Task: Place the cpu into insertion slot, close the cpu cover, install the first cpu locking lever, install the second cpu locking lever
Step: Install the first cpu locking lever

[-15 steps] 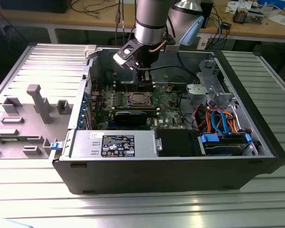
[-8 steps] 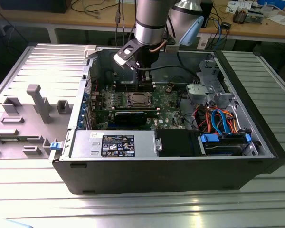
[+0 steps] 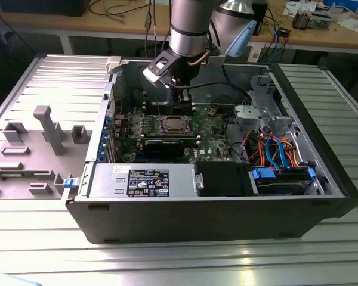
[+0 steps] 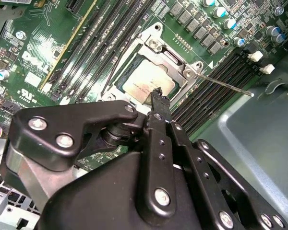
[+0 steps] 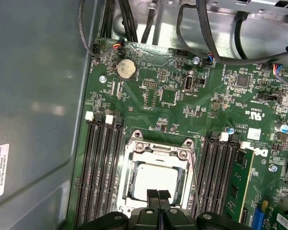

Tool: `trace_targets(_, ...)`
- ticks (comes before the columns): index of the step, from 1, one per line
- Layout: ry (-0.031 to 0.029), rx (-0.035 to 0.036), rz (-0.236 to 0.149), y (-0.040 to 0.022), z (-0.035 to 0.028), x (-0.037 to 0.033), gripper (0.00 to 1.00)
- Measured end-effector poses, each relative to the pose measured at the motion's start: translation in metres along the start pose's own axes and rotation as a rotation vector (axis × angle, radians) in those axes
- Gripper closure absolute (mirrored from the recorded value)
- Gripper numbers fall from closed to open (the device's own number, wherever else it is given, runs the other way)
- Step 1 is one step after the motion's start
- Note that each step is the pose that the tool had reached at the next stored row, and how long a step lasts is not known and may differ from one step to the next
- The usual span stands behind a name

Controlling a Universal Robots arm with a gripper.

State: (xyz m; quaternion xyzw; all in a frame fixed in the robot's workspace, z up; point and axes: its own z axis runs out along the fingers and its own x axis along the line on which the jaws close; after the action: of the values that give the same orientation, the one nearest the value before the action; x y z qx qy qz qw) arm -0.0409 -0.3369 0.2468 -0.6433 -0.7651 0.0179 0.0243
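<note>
The cpu [image 5: 156,178] [image 4: 145,82], a silvery square chip, lies in the insertion slot [image 3: 163,123] on the green board. The cpu cover [image 5: 158,149] [image 4: 170,57], a thin metal frame, lies flat around it. One thin locking lever [image 4: 225,85] juts out from the socket toward the case wall. Another lever [image 4: 116,67] runs along the socket's opposite side. My gripper [image 5: 158,194] [image 4: 157,92] [image 3: 183,108] hovers just over one edge of the cpu, shut, with its narrow fingers pressed together and nothing between them.
Long black memory slots [image 5: 100,172] flank the socket on both sides. In the exterior view, a long black card [image 3: 164,146] lies in front of the socket, with a power supply [image 3: 143,180] and coloured cables [image 3: 274,149] nearby. The grey case wall [image 4: 259,129] stands close by.
</note>
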Motion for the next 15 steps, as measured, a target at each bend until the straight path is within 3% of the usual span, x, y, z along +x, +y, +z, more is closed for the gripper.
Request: trace_targets(15, -0.0019, 0.0004, -0.031, 0.0000, 0.0000, 0.0000, 0.89)
